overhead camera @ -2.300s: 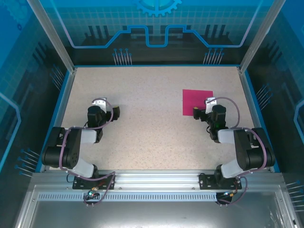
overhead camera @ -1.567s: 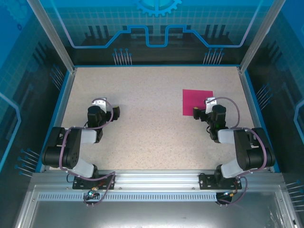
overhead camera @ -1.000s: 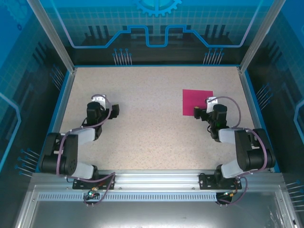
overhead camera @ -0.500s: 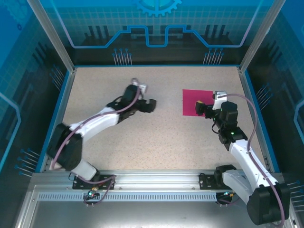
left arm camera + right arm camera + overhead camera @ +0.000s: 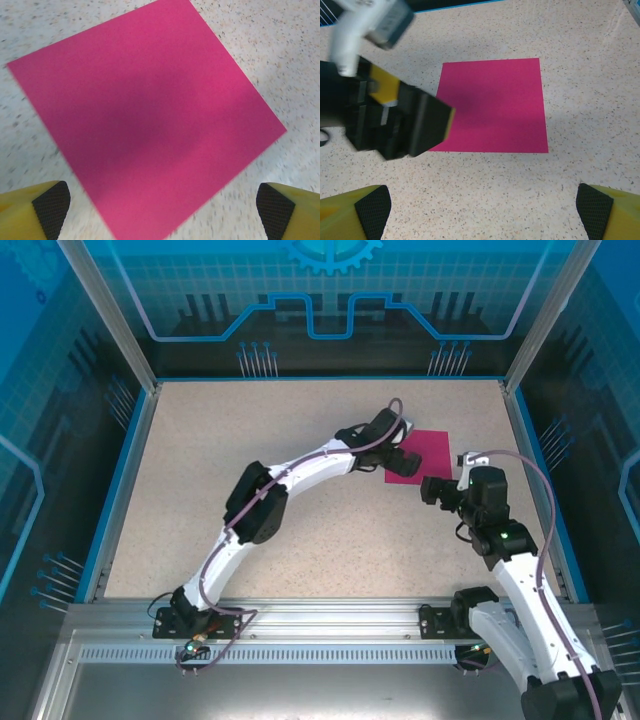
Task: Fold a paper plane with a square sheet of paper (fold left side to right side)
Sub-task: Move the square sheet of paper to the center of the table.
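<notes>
- The left gripper stood wide open, holding nothing. In its wrist view the two padded fingertips sat at the bottom corners, with the sheet lying below and ahead of them.
- It hovered over the left part of the square sheet of paper. Whether a fingertip touched the paper could not be told.
- The right gripper was also fully open and empty. It sat just off the sheet's near right corner, close to the left gripper.
- The sheet lay flat and unfolded on the right half of the worktop, near its right border. No crease was visible, so the left-to-right fold was judged not yet begun.
- Risk, sliding: the paper is thin and lay flush on the worktop. A fingertip pressing at the edge would likely push the sheet along the surface instead of lifting it.
- Risk, skewed crease: in the left wrist view the sheet's edges ran at an angle to the fingers. A grasp from that heading could carry the left edge over unevenly, leaving the corners misaligned.
- Risk, collision: both grippers worked close together at the same small sheet. An uncoordinated approach could bring them into contact or crumple the paper between them.
</notes>
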`<state>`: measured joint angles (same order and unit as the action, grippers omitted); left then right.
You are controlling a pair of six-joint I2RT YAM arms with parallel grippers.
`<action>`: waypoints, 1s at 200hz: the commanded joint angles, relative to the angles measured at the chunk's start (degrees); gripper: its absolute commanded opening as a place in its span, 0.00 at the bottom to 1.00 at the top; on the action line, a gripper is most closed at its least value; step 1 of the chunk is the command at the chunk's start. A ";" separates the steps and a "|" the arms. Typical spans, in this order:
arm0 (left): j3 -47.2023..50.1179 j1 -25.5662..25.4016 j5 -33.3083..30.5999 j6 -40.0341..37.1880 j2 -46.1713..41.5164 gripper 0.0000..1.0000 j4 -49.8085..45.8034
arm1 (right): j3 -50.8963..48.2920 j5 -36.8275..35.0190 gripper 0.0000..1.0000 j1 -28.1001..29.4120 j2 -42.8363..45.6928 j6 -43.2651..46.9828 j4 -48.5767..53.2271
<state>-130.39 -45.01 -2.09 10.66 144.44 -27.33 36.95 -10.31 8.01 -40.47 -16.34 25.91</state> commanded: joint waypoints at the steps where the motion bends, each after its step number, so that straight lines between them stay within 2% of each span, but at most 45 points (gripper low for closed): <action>1: -8.34 -0.17 3.17 0.77 6.06 0.99 -5.60 | 2.05 -0.66 0.99 0.86 0.87 -0.28 3.92; 53: -11.88 -0.51 5.99 0.42 10.84 0.99 -8.31 | 1.93 -0.68 0.99 0.79 1.09 -0.17 4.34; 104: -6.95 -0.74 7.85 -0.04 9.34 0.99 -16.87 | 2.12 -0.64 0.99 0.87 -0.14 -0.45 4.43; 161: 14.46 -0.53 2.70 -4.14 -3.80 0.99 -13.81 | 2.34 0.37 0.99 0.81 -1.08 -1.02 4.69; 200: 35.92 0.09 1.66 -3.15 -14.06 0.99 -6.85 | 1.93 1.38 0.99 0.93 -2.91 -2.69 4.14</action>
<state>-107.94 -45.21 0.67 7.03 134.69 -32.51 37.30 -10.04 8.01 -42.28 -17.02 29.58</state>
